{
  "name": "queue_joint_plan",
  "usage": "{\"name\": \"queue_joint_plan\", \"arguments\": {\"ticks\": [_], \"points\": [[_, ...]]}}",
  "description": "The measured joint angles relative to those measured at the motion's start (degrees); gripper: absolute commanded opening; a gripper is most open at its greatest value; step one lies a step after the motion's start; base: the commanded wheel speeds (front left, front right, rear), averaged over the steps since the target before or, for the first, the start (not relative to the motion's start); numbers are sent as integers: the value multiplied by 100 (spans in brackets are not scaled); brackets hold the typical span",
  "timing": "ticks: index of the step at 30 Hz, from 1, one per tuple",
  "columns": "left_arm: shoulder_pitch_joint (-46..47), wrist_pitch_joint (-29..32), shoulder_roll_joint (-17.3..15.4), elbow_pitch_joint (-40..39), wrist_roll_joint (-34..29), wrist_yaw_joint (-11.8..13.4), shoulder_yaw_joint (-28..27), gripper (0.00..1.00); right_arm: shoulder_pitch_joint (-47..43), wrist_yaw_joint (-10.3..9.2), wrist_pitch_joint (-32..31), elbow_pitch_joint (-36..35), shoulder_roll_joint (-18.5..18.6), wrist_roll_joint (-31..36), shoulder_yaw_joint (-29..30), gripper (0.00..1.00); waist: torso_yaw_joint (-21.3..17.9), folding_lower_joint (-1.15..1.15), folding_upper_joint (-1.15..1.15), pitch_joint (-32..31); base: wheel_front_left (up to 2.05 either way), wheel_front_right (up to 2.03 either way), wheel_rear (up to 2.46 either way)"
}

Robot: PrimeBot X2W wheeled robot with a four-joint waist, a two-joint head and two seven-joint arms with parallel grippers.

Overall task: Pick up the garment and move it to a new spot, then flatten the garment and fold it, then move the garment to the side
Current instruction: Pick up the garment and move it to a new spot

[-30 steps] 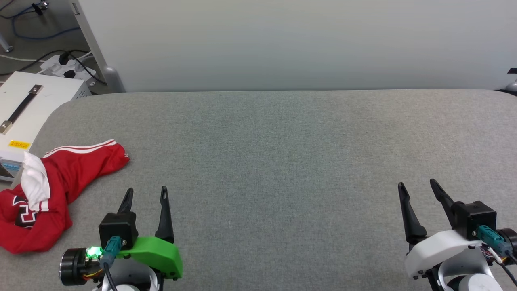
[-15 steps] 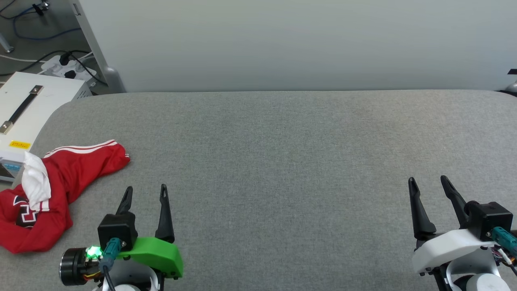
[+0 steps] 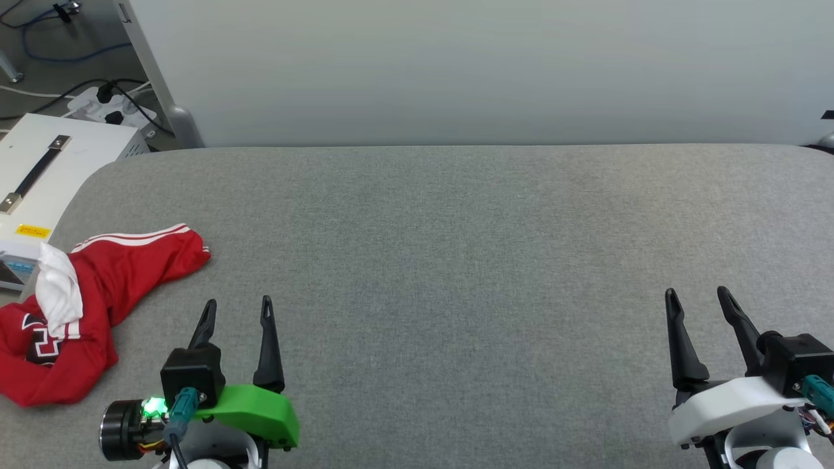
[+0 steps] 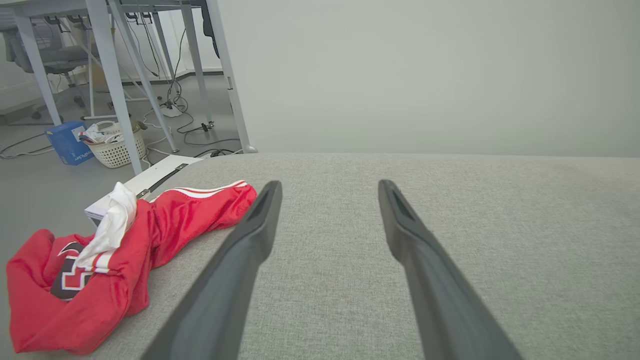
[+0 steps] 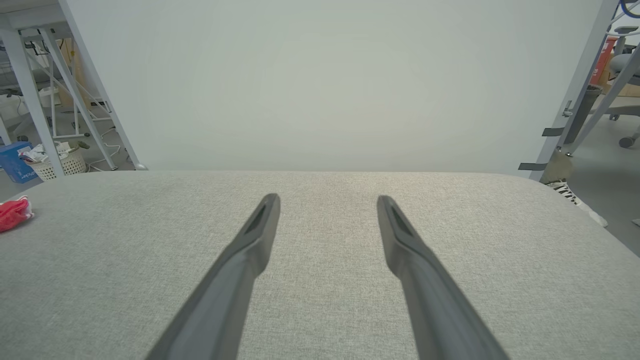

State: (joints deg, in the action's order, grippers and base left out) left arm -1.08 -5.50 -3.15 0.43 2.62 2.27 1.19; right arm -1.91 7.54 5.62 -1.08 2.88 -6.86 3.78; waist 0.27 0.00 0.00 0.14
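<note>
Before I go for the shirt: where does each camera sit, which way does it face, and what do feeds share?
Head view: on the head, facing forward and down over the grey fabric surface; left gripper lower left, right gripper lower right, both open.
Left wrist view: on the left wrist, facing along its own fingers toward the pale wall; garment at left.
Right wrist view: on the right wrist, along its fingers toward that wall.
Shared: all three show the garment.
</note>
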Motion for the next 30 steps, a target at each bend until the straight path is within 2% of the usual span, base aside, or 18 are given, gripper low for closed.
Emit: {"name": "queue_joint_plan", "arguments": {"ticks": [15, 30], "points": [[19, -163, 1, 23, 114, 107, 3, 100, -18, 0, 171, -129, 0, -59, -35, 100, 254, 0, 0, 94, 0, 0, 0], [169, -361, 1, 34, 359, 253, -171, 100, 1, 0, 356, -303, -3, 2, -190, 100, 1076, 0, 0, 328, 0, 0, 0]]}}
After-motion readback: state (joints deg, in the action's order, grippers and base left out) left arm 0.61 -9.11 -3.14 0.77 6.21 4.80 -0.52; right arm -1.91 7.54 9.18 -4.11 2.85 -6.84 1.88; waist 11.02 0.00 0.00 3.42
